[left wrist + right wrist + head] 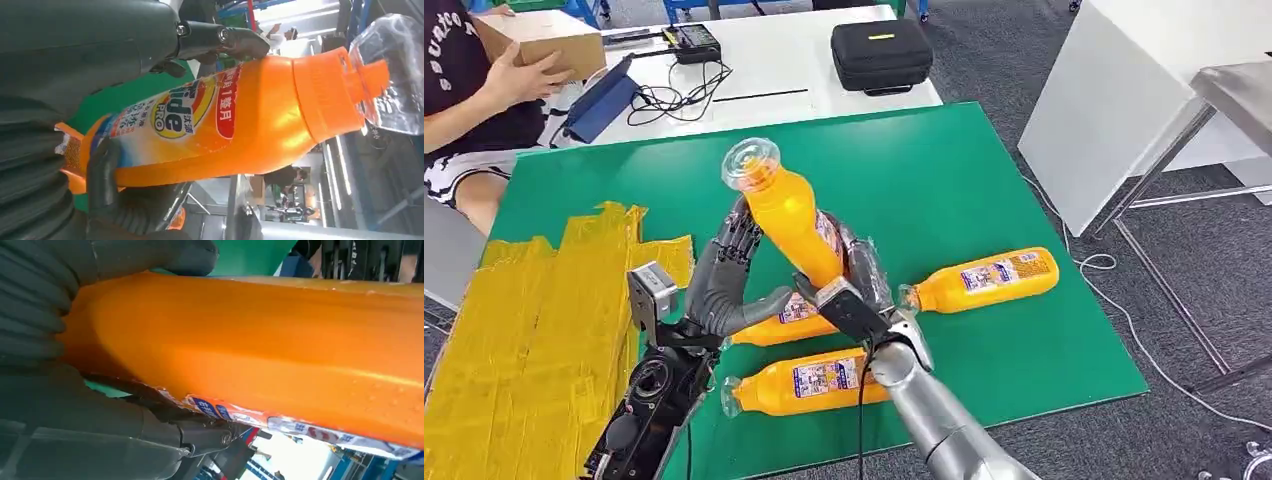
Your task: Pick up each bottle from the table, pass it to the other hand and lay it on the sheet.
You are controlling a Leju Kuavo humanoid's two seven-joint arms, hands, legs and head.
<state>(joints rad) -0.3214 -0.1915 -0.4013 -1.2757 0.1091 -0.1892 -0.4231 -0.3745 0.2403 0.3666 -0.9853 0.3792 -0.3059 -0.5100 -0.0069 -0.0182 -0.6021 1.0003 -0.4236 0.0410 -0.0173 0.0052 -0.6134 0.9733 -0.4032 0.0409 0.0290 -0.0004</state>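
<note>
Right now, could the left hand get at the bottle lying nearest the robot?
Probably not yet. The left hand and right hand both hold the raised bottle, and the nearest bottle lies below them on the green table, beside the right forearm.

Robot lab / test room w/ work tables.

A big green sheet (984, 180) lies on a table, w/ yellow tape (534, 330) stuck down on the left. Far behind is a white table (764, 70) w/ a black case (881, 53), wires (669, 100) & a small black box (696, 42). A person (469, 90) sits far left holding a cardboard box (549, 40). Grey carpet floor (1204, 260) on the right, w/ a cable (1124, 310) on it.
</note>
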